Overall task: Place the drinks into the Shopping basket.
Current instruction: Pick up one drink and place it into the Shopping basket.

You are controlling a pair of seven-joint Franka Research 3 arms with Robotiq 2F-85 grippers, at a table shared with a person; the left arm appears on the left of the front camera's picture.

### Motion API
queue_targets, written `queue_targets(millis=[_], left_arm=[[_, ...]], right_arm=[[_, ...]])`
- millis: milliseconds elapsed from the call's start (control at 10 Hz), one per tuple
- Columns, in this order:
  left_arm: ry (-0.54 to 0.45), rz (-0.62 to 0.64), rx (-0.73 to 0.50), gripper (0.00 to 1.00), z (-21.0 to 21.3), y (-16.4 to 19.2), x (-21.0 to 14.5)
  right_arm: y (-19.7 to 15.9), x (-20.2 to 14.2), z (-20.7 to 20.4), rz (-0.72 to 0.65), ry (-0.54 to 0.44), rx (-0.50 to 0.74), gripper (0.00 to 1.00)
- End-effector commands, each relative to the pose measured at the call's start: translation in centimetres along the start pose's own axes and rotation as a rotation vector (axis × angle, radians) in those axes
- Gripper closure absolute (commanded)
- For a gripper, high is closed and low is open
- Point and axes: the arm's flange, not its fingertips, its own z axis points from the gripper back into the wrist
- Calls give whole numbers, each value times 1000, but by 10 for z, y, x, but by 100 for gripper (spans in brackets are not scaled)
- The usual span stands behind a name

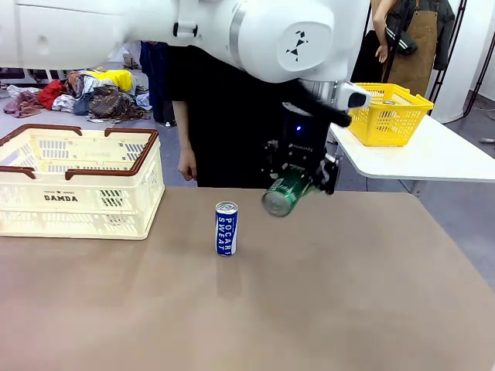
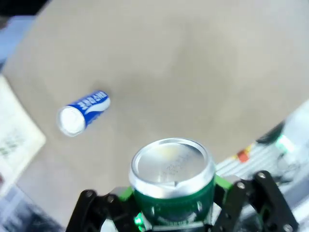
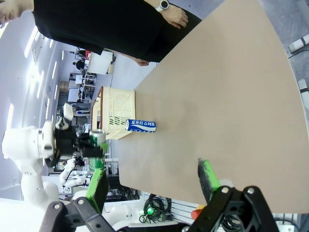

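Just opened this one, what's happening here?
The left gripper holds a green can tilted in the air above the table, jaws shut on it. A blue Pocari Sweat can stands upright on the table. The Shopping basket sits at the table's left end. The right gripper is open, holding nothing.

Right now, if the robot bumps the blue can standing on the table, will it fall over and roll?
Probably. The blue can is tall and slim on a small base, so a push near its top would likely tip it. Its round sides would then probably let it roll on the flat table.
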Motion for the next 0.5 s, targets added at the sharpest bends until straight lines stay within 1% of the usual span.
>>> queue_targets(millis=[0,100,400], left_arm=[[-43,-238,-81,100,-15,42,-48],[0,0,0,100,0,0,0],[0,0,0,100,0,0,0]], right_arm=[[1,2,1,22,-7,22,0],[1,2,1,22,-7,22,0],[1,2,1,22,-7,22,0]])
